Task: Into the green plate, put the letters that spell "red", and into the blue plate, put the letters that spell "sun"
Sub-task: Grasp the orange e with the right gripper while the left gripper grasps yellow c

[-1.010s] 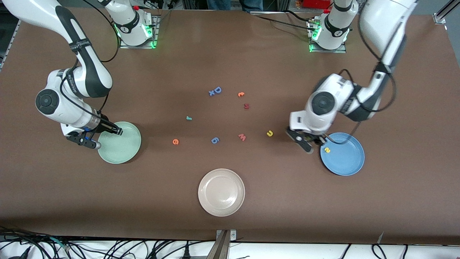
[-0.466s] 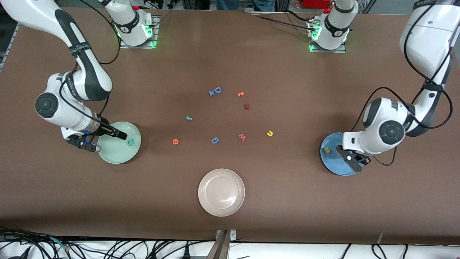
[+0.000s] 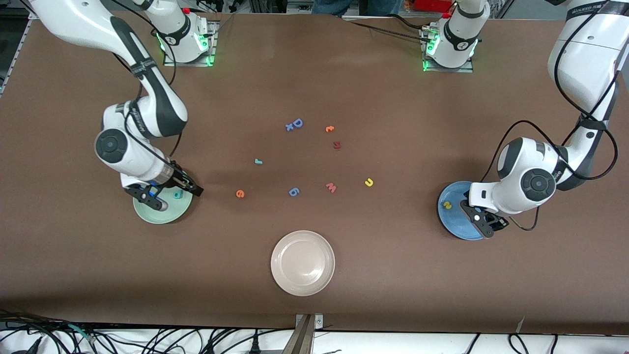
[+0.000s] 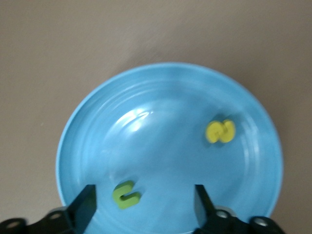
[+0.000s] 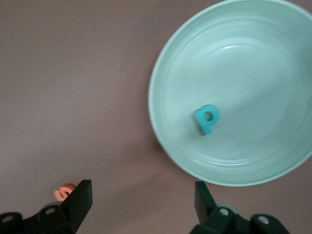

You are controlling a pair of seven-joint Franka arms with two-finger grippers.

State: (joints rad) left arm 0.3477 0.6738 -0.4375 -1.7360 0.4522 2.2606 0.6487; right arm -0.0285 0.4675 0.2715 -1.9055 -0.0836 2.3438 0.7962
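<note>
Front view: right claw (image 3: 169, 191) and left claw (image 3: 484, 221), both wide, are leaving freshly dropped "d" (image 3: 177, 194) in green plate (image 3: 147, 212) and "n" (image 4: 125, 194) in blue plate (image 3: 449, 221), right sides.

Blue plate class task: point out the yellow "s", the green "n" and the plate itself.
yellow "s" (image 4: 220, 132), left wrist view, its middle.
green "n" (image 4: 125, 195), left wrist view, its curve.
blue plate (image 4: 161, 97), left wrist view, bare inner surface.
</note>
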